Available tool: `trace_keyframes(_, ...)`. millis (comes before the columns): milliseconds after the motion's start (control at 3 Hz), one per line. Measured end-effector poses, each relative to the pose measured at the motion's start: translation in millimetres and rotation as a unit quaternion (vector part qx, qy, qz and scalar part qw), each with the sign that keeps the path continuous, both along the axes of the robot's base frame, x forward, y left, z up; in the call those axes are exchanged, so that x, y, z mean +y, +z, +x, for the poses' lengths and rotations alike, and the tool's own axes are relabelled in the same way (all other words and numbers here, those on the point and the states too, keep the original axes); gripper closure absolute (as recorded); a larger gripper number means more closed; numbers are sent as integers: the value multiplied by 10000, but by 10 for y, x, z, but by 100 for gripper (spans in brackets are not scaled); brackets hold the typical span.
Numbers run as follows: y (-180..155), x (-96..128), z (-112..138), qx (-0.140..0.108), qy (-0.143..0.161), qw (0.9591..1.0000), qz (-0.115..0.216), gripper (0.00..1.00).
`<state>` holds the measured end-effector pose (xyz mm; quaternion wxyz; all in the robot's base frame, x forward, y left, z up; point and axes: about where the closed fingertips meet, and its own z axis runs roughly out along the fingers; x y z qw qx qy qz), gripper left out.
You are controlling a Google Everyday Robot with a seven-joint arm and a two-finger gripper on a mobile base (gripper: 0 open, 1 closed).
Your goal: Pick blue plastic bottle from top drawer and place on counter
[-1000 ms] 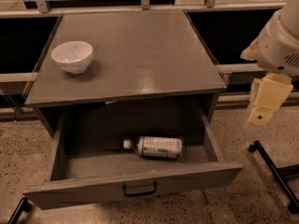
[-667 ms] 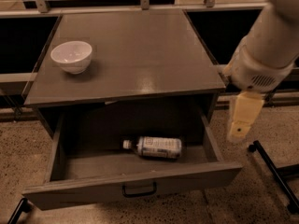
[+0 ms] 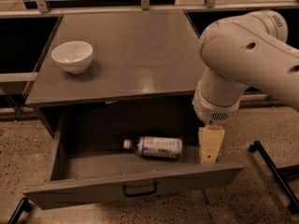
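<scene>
We watch the gripper (image 3: 209, 158) swing in over the top drawer (image 3: 93, 190), just right of the blue plastic bottle (image 3: 156, 147); empty, though we can't tell its grip.

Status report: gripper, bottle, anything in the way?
Gripper at the right end of the top drawer, right of the blue plastic bottle, apart. Bottle on its side in the drawer, cap left. Nothing between; white bowl on counter.

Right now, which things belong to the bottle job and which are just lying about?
Job: blue plastic bottle lying in the open top drawer; counter; gripper over the drawer, beside the bottle.
Lying about: white bowl on the counter.
</scene>
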<state>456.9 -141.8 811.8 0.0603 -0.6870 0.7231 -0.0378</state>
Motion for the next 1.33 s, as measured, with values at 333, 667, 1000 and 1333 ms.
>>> trace_keyframes(333,-172,247,-39,115,277,9995,123,18)
trace_keyframes(667,-366,487,-77,191,534,9983,146,36)
trace_keyframes(1000,-504,672,39,172,736,9970,136,38)
trace_keyframes(1333,-695,873,218,152,828,9963,185,38)
